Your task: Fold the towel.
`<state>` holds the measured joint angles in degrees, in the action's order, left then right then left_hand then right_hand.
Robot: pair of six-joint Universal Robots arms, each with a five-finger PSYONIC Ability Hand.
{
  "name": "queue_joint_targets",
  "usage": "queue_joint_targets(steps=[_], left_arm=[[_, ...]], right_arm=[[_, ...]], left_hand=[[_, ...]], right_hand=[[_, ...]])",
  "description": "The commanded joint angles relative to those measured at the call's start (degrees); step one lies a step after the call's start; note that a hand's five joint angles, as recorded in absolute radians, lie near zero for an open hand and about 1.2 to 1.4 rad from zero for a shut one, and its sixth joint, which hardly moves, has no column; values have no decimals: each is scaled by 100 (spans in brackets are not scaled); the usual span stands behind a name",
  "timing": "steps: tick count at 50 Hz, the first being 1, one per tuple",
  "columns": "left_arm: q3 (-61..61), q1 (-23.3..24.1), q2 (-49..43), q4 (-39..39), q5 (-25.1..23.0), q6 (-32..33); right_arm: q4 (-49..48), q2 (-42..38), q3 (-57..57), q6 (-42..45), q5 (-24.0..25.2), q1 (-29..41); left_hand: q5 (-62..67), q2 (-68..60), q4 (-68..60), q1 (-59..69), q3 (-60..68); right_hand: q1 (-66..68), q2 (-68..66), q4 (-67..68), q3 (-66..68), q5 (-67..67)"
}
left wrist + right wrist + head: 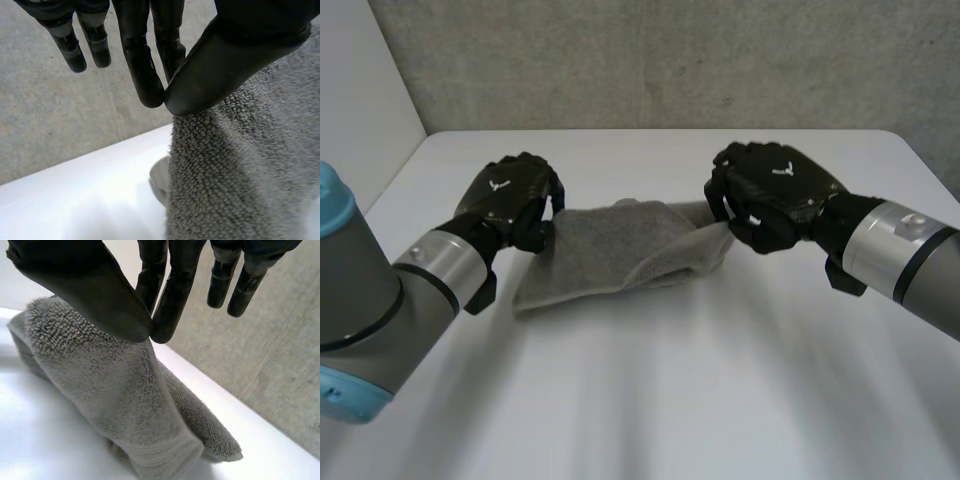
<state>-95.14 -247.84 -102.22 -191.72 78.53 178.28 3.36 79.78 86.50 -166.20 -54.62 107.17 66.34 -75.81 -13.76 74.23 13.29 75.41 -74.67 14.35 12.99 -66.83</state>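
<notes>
Entry: towel fold, status check.

The towel (620, 250) lies across the middle of the table (670, 400), strung between the two hands as a short, thick grey band. Its near edge rests on the table. Its far edge is raised at both ends, where I have it held.

Left hand (510, 200): at the towel's left end, far corner. In the left wrist view the thumb and one of the fingers (145, 75) meet tip to tip with the terry edge pinched between them. The other fingers hang straight and clear of the cloth.

Right hand (775, 190): at the towel's right end. The right wrist view shows the same pinch, thumb against fingers (170, 295) on the top edge. The cloth drapes down from there to the table.

Progress, as I judge it: no proper fold is in yet. Below the right-hand pinch I see more than one layer bunched together, with a hemmed corner lying under the top ply, and the band is narrow for a towel. I cannot tell how many layers there are.

Remaining, as I judge it:
- The edges are not square. The right end flares and the layers sit offset.
- The held edge is not yet laid down.
- Neither hand has let go.
- The towel still has to be folded.
- The top needs flattening once it is down.

I rate the task as at an early stage, not finished.
</notes>
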Motion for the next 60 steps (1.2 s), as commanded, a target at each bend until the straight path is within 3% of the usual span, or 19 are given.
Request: queue_joint_targets(steps=[1, 5, 7, 11, 13, 15, 26, 32, 35, 37, 43, 52, 60], left_arm=[[539, -115, -831, -41, 4, 49], [716, -116, -1326, -41, 4, 67], [768, -124, -1650, -41, 4, 76], [716, -124, -1713, -50, -5, 85], [672, -124, -1661, -6, -5, 85], [637, -133, -1556, 20, -5, 85], [-223, -379, -387, 3, -259, 93], [-926, -379, 97, -6, -733, 522], [-1059, -371, 124, -6, -752, 735], [-1235, -344, 89, -14, -725, 1137], [-1165, -335, -490, -58, -559, 1482], [-594, -221, -1089, -348, -330, 1403], [13, 227, -1810, -507, -216, 1420]], right_arm=[[-466, -1041, -246, 35, -75, 181], [-652, -1650, -458, 44, -278, 489], [-722, -2167, -633, 35, -601, 638], [-740, -2476, -766, -26, -937, 735], [-740, -2625, -845, -79, -1182, 919], [-740, -2635, -854, -114, -1279, 1007], [-925, -2556, -1038, -343, -2219, 1175], [-925, -2652, -1310, -369, -2387, 1157], [-925, -2644, -1354, -387, -2405, 1122], [-925, -2626, -1355, -430, -2405, 1105], [-925, -2398, -1171, -895, -2387, 974], [-925, -2213, -898, -1292, -2290, 577], [-942, -2046, -696, -1485, -2036, 366]], left_hand=[[366, -419, 376, 577, -329], [366, -419, 376, 577, -329], [366, -419, 376, 577, -329], [83, -135, 376, 293, -329], [-4438, 4386, 376, -4228, -329], [-4959, 4906, 376, -4748, -329], [-5250, 5197, 376, -5040, -329], [-5199, 5147, 376, -4989, -329], [-5199, 5147, 376, -4989, -329], [-5199, 5147, 376, -4989, -329], [-5250, 5197, 376, -5039, -329], [-5216, 5164, 376, -5006, -329], [-5199, 5147, 376, -4989, -329]], right_hand=[[459, -533, -435, -299, -317], [459, -533, -435, -299, -317], [459, -533, -435, -299, -317], [459, -533, -435, -299, -317], [459, -533, -435, -299, -317], [459, -533, -435, -299, -317], [459, -533, -435, -299, -317], [459, -533, -435, -299, -317], [459, -533, -435, -299, -317], [459, -533, -435, -299, -317], [459, -533, -435, -299, -317], [459, -533, -435, -299, -317], [459, -533, -435, -299, -317]])
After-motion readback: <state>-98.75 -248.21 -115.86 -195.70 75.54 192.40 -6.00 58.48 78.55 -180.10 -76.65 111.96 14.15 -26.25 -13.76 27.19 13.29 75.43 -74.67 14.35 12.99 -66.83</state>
